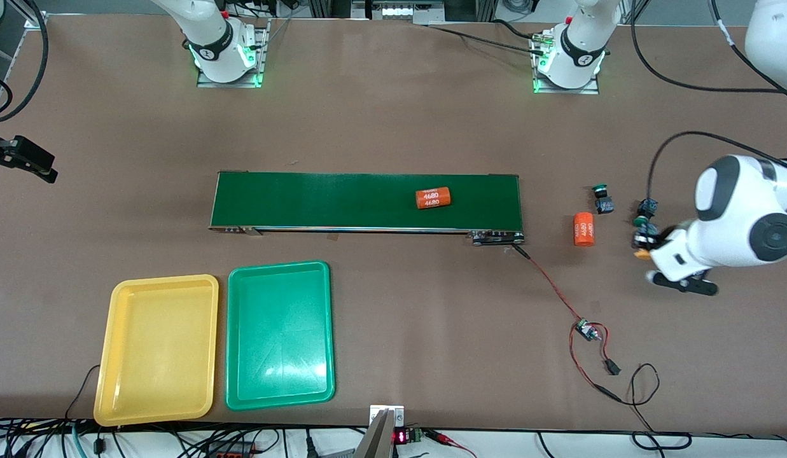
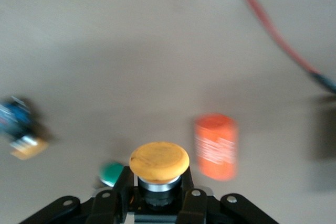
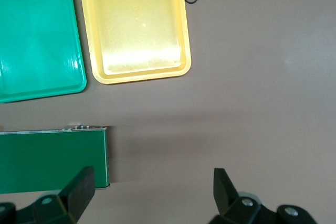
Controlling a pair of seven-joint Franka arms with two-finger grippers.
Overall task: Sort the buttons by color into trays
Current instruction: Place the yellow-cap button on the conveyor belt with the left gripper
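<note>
My left gripper (image 1: 645, 247) is shut on a yellow-capped button (image 2: 159, 160) and is low over the table at the left arm's end; the cap shows in the front view (image 1: 642, 254). Under it is a green-capped button (image 1: 640, 221), also in the left wrist view (image 2: 111, 173). A blue-bodied button (image 1: 647, 206) lies beside it; the left wrist view shows it blurred (image 2: 18, 127). Another green button (image 1: 600, 190) stands nearer the conveyor. The yellow tray (image 1: 156, 348) and green tray (image 1: 280, 335) lie side by side near the front camera. My right gripper (image 3: 152, 192) is open and empty over bare table, at the left edge of the front view.
A dark-green conveyor belt (image 1: 342, 200) carries an orange cylinder (image 1: 433, 198). A second orange cylinder (image 1: 583, 229) stands between the belt's end and the buttons. A red wire with a small board (image 1: 584, 329) trails from the belt toward the front edge.
</note>
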